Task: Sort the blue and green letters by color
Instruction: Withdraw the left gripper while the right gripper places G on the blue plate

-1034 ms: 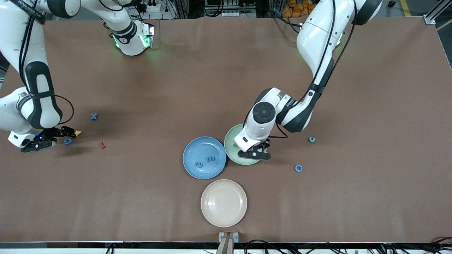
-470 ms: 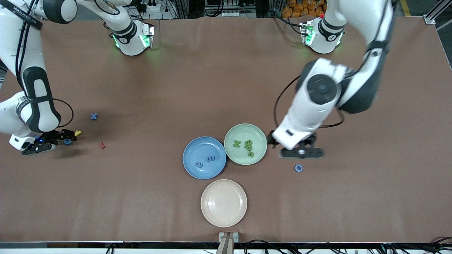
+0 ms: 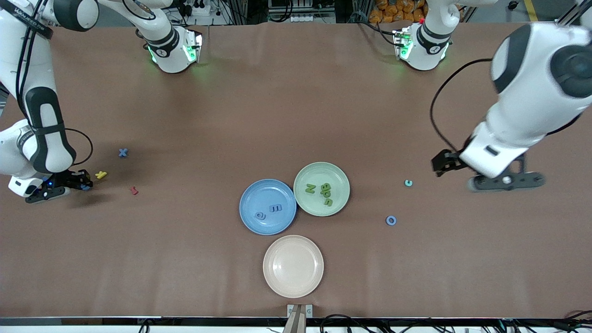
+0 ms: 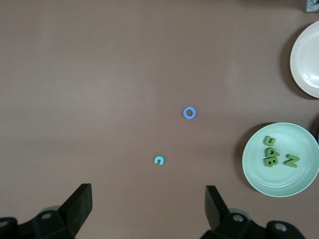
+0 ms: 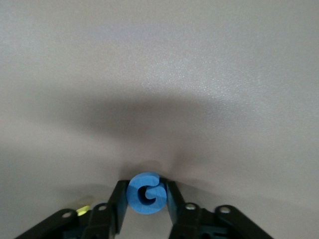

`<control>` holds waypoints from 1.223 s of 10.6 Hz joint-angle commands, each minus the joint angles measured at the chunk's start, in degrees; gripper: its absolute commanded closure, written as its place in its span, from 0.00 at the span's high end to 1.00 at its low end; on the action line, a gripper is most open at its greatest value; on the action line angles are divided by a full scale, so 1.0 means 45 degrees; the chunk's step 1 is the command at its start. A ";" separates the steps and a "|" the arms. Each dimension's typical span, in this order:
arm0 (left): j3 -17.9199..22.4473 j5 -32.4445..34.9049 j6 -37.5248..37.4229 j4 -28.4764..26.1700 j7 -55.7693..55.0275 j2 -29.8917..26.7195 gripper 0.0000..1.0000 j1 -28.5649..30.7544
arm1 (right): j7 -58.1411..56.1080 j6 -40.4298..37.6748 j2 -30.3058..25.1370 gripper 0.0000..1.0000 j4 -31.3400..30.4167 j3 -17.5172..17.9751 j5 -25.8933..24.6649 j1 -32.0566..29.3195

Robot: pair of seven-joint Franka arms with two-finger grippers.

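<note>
Right claw (image 3: 82, 186): low at the right arm's end of the brown surface (image 3: 259, 106), fingers clamped on a chunky blue foam letter (image 5: 146, 193), likely for the blue plate (image 3: 249, 217). Round blue plate: two blue letters (image 3: 268, 212). Pale green plate (image 3: 342, 185) beside it: olive-green letters (image 3: 320, 191). Loose blue ring letter (image 3: 391, 220) awaits. Left claw (image 3: 504, 181): raised over the left arm's end of the surface, fingers wide apart, empty.

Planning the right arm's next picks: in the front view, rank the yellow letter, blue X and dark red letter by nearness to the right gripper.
From the right gripper:
1. Yellow letter, right beside it.
2. Dark red letter, toward the plates.
3. Blue X, farther from the front camera.
</note>
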 commanded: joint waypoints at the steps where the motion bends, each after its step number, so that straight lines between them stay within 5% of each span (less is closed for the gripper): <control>1: -0.0206 -0.0137 -0.0430 -0.0646 0.0459 -0.1596 1.00 0.0709 | -0.0497 0.0051 0.0214 0.00 0.0064 0.0539 0.0091 -0.0502; 4: -0.0226 -0.0390 -0.1113 -0.0647 0.0655 -0.2145 1.00 0.1450 | -0.0127 -0.0919 0.0096 0.00 0.0647 0.0558 0.0110 0.0237; 7: -0.0167 -0.1172 -0.1503 -0.0627 0.0793 -0.2263 1.00 0.1882 | 0.3240 -0.2174 -0.0040 0.00 0.1156 0.0558 0.0130 0.2186; 13: -0.0070 -0.1212 -0.1408 -0.0510 0.0753 -0.2205 1.00 0.1921 | 1.5238 -0.4403 0.0153 0.00 0.3945 0.1242 0.1400 0.6189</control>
